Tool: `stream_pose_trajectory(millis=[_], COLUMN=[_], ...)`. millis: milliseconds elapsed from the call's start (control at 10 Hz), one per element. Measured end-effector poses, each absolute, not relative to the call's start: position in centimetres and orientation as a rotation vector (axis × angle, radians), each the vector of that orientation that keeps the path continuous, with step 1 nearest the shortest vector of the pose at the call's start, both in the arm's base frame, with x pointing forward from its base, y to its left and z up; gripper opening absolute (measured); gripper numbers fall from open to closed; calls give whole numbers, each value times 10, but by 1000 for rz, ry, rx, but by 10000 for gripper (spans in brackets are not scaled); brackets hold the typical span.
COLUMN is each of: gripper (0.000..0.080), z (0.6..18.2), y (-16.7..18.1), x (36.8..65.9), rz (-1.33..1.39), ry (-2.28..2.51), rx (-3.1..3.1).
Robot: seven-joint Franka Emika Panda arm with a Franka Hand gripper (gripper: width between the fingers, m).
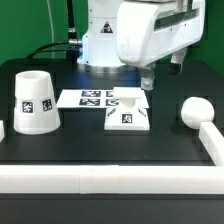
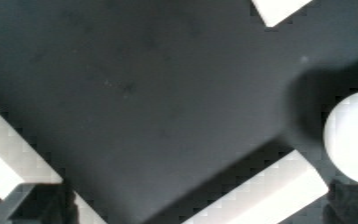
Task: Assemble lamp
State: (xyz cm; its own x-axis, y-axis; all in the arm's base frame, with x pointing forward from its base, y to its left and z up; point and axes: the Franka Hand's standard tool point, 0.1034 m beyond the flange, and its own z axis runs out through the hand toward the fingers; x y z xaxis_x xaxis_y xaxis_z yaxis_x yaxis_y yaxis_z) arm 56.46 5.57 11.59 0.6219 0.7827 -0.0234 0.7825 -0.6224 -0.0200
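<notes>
The low square base [image 1: 128, 117] sits flat near the middle of the black table [image 1: 90, 150], tag facing the camera. The gripper [image 1: 147, 80] hangs on its near side, to the exterior view's right, apart from it. To my eye the bulb is the nearest part, and reaching the base means going left and away from the camera, then down. Being square, it offers no long axis to favour. The fingers stand wide open: the exterior view shows them only as a short dark stub, but the wrist view shows their tips far apart in its bottom corners. The round-headed bulb [image 1: 194, 110] lies further to the exterior view's right, close to the white rail [image 1: 100, 180] that borders the front and that side. Its stem is not clear enough to read. The shade [image 1: 35, 102] stands well apart on the left, mouth down. The marker board [image 1: 92, 98] lies between shade and base. Nothing stands between gripper and base.
</notes>
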Motion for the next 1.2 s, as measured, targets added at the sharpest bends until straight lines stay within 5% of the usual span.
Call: stream_pose_trajectory(millis=[400, 800, 1200], gripper=[699, 699, 699], z=[114, 97, 94], y=[54, 15, 15], x=[563, 486, 478], rz=[38, 30, 33], ry=[-1374, -1391, -1244], rx=[-2818, -2819, -2886])
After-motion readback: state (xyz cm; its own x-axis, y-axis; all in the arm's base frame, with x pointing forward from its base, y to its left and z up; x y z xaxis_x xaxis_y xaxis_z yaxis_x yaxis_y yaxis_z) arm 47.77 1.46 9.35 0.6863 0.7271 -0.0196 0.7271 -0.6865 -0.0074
